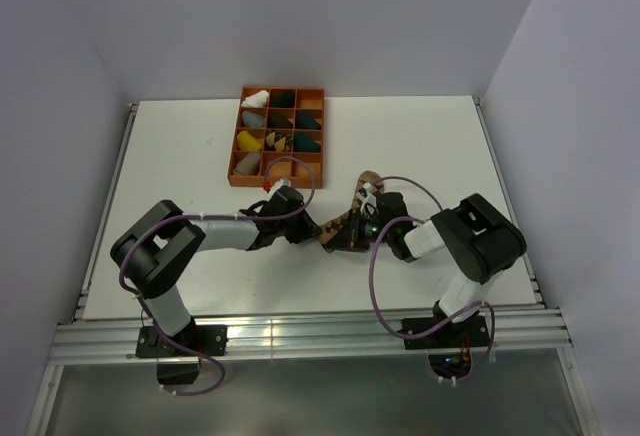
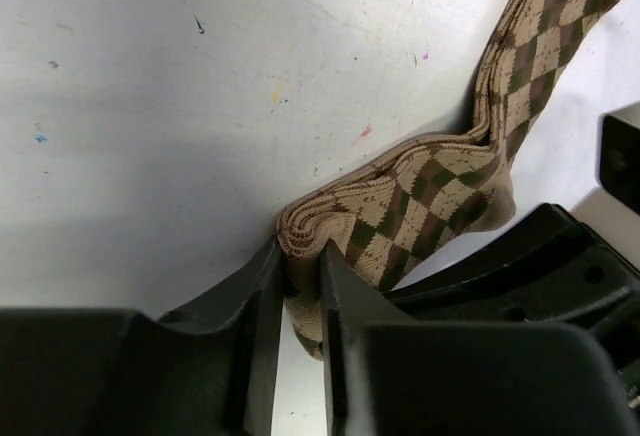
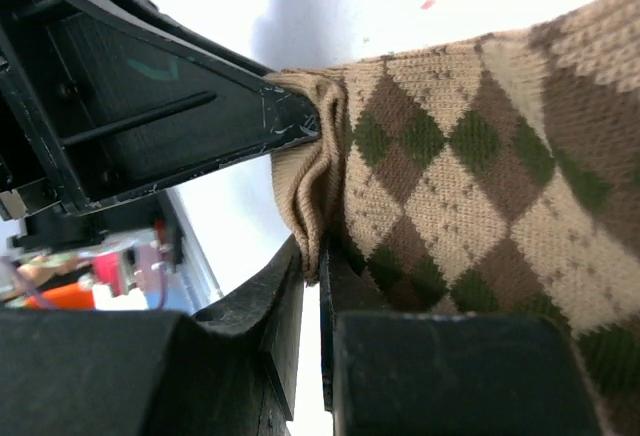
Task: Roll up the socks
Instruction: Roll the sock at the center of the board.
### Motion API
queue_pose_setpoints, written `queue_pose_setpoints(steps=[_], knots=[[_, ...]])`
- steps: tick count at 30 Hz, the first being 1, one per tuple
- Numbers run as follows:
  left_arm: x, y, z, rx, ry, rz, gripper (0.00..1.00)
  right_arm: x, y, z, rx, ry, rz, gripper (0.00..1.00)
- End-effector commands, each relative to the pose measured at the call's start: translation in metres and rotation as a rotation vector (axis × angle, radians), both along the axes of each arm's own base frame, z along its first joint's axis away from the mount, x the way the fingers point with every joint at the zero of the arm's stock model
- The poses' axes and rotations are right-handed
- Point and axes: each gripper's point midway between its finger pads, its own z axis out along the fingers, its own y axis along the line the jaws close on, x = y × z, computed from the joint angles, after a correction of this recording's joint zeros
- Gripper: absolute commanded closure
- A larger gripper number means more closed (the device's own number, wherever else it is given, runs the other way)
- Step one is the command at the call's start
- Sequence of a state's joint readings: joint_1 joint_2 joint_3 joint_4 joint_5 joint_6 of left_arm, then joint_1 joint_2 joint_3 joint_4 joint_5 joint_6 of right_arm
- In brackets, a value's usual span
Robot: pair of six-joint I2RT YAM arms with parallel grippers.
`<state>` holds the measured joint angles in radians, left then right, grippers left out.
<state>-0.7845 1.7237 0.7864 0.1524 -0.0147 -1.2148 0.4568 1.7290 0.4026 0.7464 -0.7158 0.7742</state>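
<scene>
Overhead: argyle sock [image 1: 364,177] lies mid-table [image 1: 180,156] between both arms, below the orange tray [image 1: 282,88]. Only wrist views show grips: left gripper [image 2: 300,261] pinches its folded edge, right gripper [image 3: 313,256] clamps the bunched end

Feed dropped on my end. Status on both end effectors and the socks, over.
Left end effector shut on argyle sock, folded edge. Right end effector shut on same sock. Nothing in the way; orange tray farther back.
</scene>
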Motion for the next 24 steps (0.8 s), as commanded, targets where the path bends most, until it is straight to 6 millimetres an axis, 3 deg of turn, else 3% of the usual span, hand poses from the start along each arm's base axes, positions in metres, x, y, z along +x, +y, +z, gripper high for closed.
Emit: queue_pose_setpoints(steps=[1, 2, 7, 8, 10, 12, 17, 22, 24], knots=[[-0.010, 0.006, -0.016, 0.080, 0.049, -0.031, 0.80, 0.004, -0.020, -0.013, -0.159, -0.026, -0.034, 0.87], [-0.010, 0.006, -0.015, 0.082, 0.047, -0.031, 0.85, 0.011, -0.020, -0.002, -0.170, -0.071, -0.041, 0.84], [-0.006, 0.006, -0.011, 0.115, 0.026, -0.038, 0.96, 0.013, -0.034, 0.006, -0.346, -0.165, -0.036, 0.63], [-0.007, 0.006, -0.010, 0.126, 0.022, -0.042, 0.99, 0.021, -0.033, 0.019, -0.379, -0.229, -0.060, 0.61], [-0.004, 0.003, -0.007, 0.129, 0.003, -0.051, 1.00, 0.019, -0.038, 0.024, -0.465, -0.277, -0.055, 0.54], [-0.007, 0.004, -0.007, 0.152, 0.001, -0.061, 1.00, 0.024, -0.032, 0.046, -0.521, -0.386, -0.079, 0.49], [-0.007, -0.002, -0.004, 0.157, -0.008, -0.082, 1.00, 0.022, -0.020, 0.075, -0.580, -0.564, -0.057, 0.46], [-0.009, -0.002, -0.004, 0.164, -0.006, -0.090, 1.00, 0.021, -0.007, 0.076, -0.617, -0.672, -0.018, 0.46], [-0.009, -0.002, -0.003, 0.166, -0.006, -0.092, 1.00, 0.020, -0.005, 0.069, -0.640, -0.690, 0.001, 0.47]])
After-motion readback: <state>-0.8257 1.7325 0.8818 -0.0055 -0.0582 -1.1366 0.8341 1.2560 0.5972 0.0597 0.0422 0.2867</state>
